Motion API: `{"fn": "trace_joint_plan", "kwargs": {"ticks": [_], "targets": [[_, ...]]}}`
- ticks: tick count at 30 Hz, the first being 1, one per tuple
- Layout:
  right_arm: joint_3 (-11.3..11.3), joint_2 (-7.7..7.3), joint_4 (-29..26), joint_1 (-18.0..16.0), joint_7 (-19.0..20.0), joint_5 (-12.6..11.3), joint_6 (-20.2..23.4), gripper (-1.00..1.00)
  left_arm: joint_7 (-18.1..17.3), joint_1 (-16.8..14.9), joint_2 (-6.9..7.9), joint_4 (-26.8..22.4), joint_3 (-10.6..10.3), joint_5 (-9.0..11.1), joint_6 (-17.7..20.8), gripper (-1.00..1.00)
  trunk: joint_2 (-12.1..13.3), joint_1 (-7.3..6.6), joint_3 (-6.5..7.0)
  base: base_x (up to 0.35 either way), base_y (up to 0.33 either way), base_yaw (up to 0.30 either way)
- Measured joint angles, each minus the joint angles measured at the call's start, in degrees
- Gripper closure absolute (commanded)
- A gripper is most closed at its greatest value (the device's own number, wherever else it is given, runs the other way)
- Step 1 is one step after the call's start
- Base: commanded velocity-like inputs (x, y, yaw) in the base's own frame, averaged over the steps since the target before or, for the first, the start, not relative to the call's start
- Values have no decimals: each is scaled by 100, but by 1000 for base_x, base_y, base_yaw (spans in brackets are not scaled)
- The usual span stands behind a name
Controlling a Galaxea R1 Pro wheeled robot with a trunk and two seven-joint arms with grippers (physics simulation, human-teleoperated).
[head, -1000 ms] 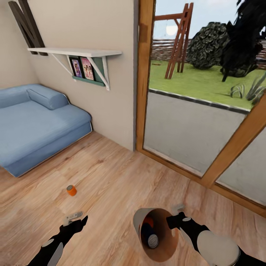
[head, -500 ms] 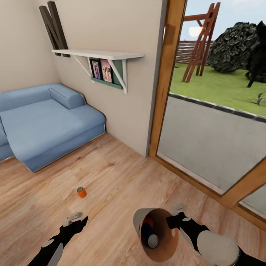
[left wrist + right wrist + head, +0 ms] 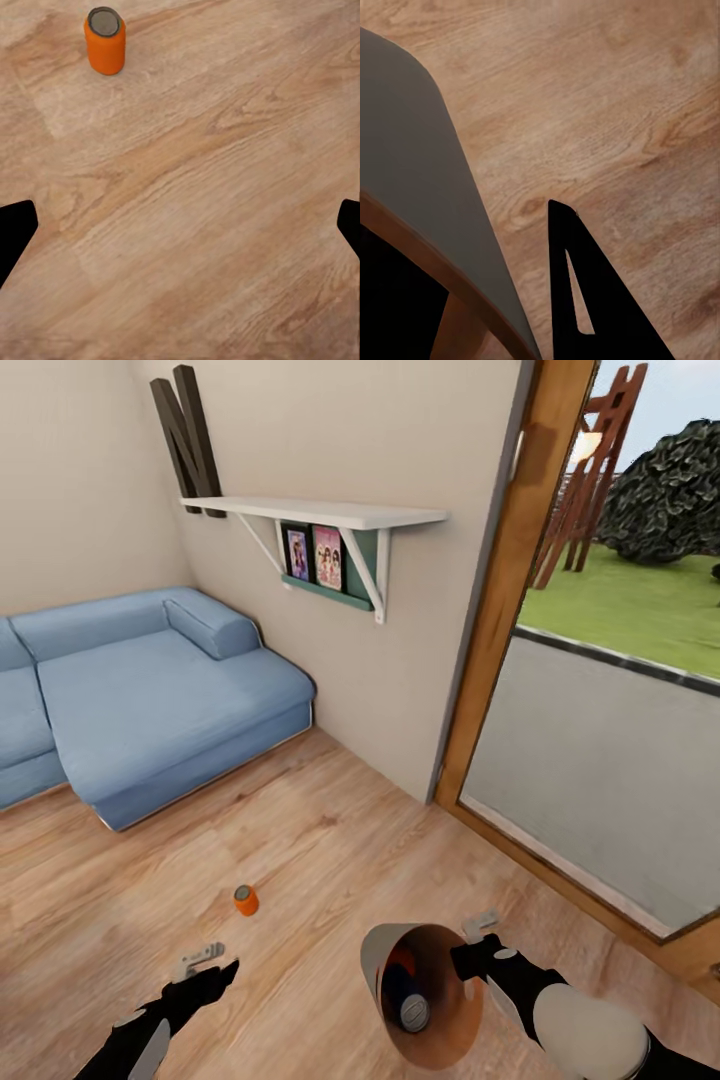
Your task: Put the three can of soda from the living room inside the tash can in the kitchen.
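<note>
Black left gripper [image 3: 205, 957] spread wide and empty above the wood floor [image 3: 330, 840], with the orange can of soda [image 3: 246, 900] upright just ahead of it; right gripper [image 3: 468, 950] pinched on the rim of the tash can [image 3: 375, 960], two cans already lying inside. Likely step: fetching the third can, which calls for reaching forward, straddling it and closing. Kitchen out of sight; exact hold on the rim hard to make out.

Wood-plank floor [image 3: 330, 840], light brown. Beige walls [image 3: 100, 480]. Blue sofa [image 3: 150, 700] in the corner. White bracketed shelf [image 3: 320, 512] above it, framed pictures [image 3: 313, 556] beneath, dark letter N [image 3: 188, 440] on top. Wood-framed glass door [image 3: 600, 760]; lawn [image 3: 640, 610], bush [image 3: 670, 480] outside, daylight.
</note>
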Motion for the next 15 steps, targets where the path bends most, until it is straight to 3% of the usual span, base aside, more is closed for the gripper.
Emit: {"fn": "trace_joint_plan", "kwargs": {"ticks": [2,3,5,6,9,15], "targets": [[10,0,1,0,0,1,0,100,14,-83,79,-5,15,19,687,-100,0,0,0,278,167,3],[10,0,0,0,0,1,0,100,24,-134,107,-9,18,21,853,-100,0,0,0,278,165,2],[6,0,1,0,1,1,1,100,52,-512,180,-14,24,26,1522,-100,0,0,1,279,162,1],[4,0,0,0,1,2,2,100,69,-901,216,10,19,17,2056,-100,0,0,1,280,161,0],[10,0,1,0,1,1,1,100,109,-1503,303,42,16,13,2535,-100,0,0,1,280,160,0],[-38,30,10,0,6,-2,2,100,497,-1967,554,66,25,15,2806,-100,0,0,0,212,109,0]]}}
